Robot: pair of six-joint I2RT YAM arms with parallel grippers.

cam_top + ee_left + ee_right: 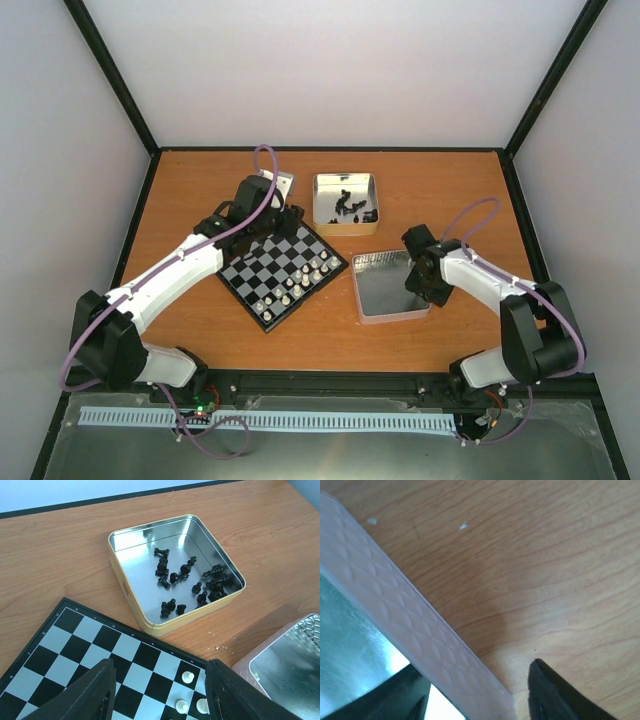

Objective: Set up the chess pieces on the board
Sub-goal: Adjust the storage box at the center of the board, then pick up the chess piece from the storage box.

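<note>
Black fingers of the left hand [157, 702] stand well apart over the far corner of the board [262, 262], with bare chequers and a few white chessmen between them. The board lies cornerwise on the desk [200, 180]. The cream-white chessmen [300, 282] stand upright in two lines along the board's near-right edge, and the left wrist view catches three of them just inside the right finger. That side looks all but finished, though the pieces are too small to check each one's square.

The rows along the board's far-left edge are bare. The black chessmen [185, 580] lie in a heap in the gold tin [170, 625], which sits just beyond the board's far-right corner, and none of them stands on the board. So I judge the job about half done: white is placed, black is left to lift out and stand up.

To the right of the board lies a shallow pink-rimmed tin [385, 290] with nothing in it. The right hand [472, 700] straddles this tin's wall on the side away from the board, one finger inside and one outside. Whether it pinches the wall or only brackets it I cannot tell.
</note>
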